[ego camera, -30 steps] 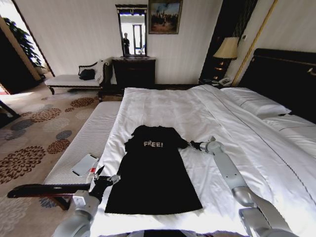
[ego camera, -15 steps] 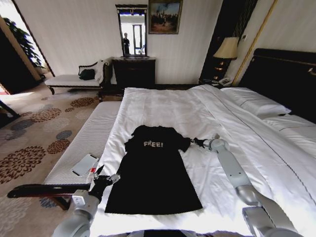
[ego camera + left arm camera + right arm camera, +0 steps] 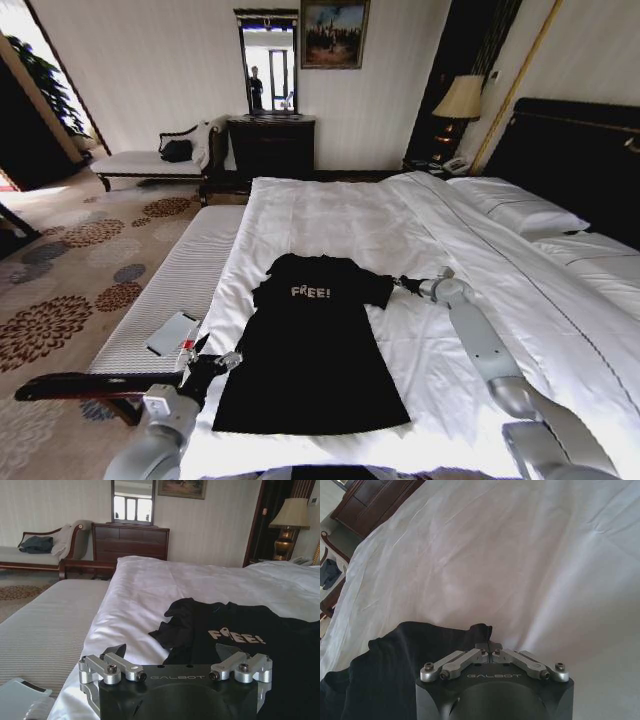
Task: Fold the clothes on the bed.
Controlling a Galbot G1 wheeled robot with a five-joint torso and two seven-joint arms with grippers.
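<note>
Pinching T-shirt (image 3: 318,340) sleeve edge, right gripper (image 3: 403,286)

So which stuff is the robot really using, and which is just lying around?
For the job:
black "FREE!" T-shirt
bed
right gripper, shut on the T-shirt's sleeve
left gripper, open, beside the T-shirt's edge

Just lying about:
white-cushioned bench
pillows
lamp
dresser

The T-shirt (image 3: 310,350) was seen as soft matt black cloth with white printed lettering. The bed (image 3: 330,215) was covered in smooth white fabric with a faint sheen. The right gripper (image 3: 490,651) and left gripper (image 3: 172,658) were made of brushed metal links on matt black bodies.
</note>
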